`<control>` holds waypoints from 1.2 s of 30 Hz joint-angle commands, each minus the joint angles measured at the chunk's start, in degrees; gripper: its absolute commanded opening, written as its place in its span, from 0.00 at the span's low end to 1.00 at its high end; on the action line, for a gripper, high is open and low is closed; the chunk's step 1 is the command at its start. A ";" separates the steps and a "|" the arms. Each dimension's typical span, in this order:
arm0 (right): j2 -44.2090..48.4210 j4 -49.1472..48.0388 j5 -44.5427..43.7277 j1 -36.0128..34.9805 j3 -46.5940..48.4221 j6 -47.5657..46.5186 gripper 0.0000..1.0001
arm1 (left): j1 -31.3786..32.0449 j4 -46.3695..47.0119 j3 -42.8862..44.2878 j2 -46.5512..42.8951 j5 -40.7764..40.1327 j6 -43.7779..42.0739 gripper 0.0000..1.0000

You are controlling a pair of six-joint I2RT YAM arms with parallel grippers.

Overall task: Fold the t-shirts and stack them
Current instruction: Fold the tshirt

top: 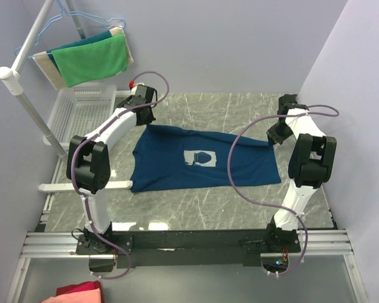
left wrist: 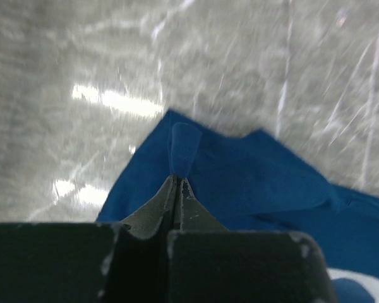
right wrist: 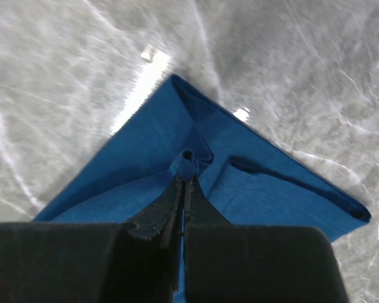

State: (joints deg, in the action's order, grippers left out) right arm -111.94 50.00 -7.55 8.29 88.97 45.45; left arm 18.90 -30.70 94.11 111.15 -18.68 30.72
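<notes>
- Pinches the far-left corner of the navy t-shirt with the left gripper, jaws pressed together on a small tongue of blue cloth sticking out past the tips
- Pinches the far-right corner the same way with the right gripper, jaws closed on a bunched nub of fabric
- Takes both far corners at once, probably to lift the far edge as 1 straight line and carry it toward the near edge for a fold in half, without twisting
- Works with the 2 arms well apart, 1 at each end of the garment, seemingly to hold the cloth taut and free of sag
- Lies on the grey marbled table between the 2 arms, spread nearly flat, print side up
- Shows a pale light-blue square print at mid-chest, with a dark cartoon shape inside
- Looks deep navy, matte and soft, with shallow creases near the right corner and sleeves impossible to make out from above
- Amounts to 1 shirt on the table, nothing stacked yet, so judged early in the job
- Leaves aside the green cloth hanging at far left and the red cloth at the near-left edge, both well apart from the shirt
</notes>
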 commanded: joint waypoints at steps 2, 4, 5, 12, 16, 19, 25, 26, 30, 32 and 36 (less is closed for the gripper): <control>5.06 -0.25 -2.90 0.67 -2.74 1.74 0.00 | 1.41 -0.94 -3.84 -4.98 -0.13 2.33 0.01; 4.89 0.45 -3.70 0.85 -3.36 2.18 0.00 | 1.50 -2.34 -4.45 -5.33 -0.74 3.64 0.01; 4.98 0.63 -4.05 0.85 -3.71 2.62 0.00 | 1.50 -3.04 -4.72 -5.51 -0.92 3.91 0.01; 4.45 1.68 -6.07 1.29 -5.30 4.12 0.00 | 1.50 -5.42 -8.14 -7.62 -2.94 6.02 0.01; 4.27 1.94 -6.77 1.37 -5.91 4.56 0.00 | 1.50 -5.86 -9.90 -8.84 -2.24 6.72 0.01; 4.71 1.77 -6.95 1.55 -6.88 5.00 0.00 | 1.50 -6.83 -11.40 -9.72 -3.29 7.51 0.01; 5.86 1.42 -7.65 1.72 -8.28 5.70 0.00 | 1.50 -6.92 -13.51 -12.80 -4.44 9.18 0.01; 5.94 1.33 -7.65 1.72 -8.55 5.70 0.00 | 1.50 -6.83 -13.60 -13.15 -4.53 9.44 0.01; 6.65 1.16 -8.01 1.90 -9.34 5.96 0.00 | 1.50 -6.75 -14.73 -15.17 -5.14 9.89 0.01; 6.65 1.16 -8.01 1.99 -9.43 6.05 0.00 | 1.50 -7.01 -15.00 -16.23 -5.76 10.06 0.01; 6.73 1.07 -7.83 2.16 -10.04 6.40 0.00 | 1.50 -7.54 -15.00 -16.84 -6.29 10.24 0.01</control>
State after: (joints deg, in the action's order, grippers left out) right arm -108.31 51.00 -12.75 9.61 79.96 50.43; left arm 20.34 -37.82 79.29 97.23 -22.48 40.05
